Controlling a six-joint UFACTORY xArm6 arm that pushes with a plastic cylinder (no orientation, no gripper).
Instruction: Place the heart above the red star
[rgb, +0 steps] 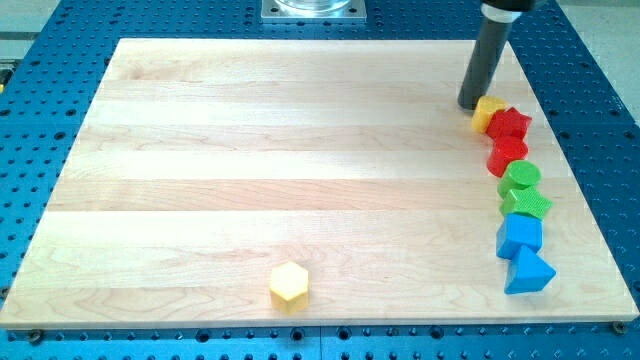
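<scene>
The yellow heart (487, 112) lies at the view's upper right, touching the upper-left side of the red star (511, 124). My tip (470, 106) stands right at the heart's upper-left edge, touching it or nearly so. The dark rod rises from there to the view's top edge.
Below the red star runs a column of blocks along the board's right side: a red block (508, 154), a green round block (521, 178), a green block (526, 204), a blue block (520, 234), a blue triangle (527, 272). A yellow hexagon (289, 286) sits near the bottom edge of the wooden board (250, 170).
</scene>
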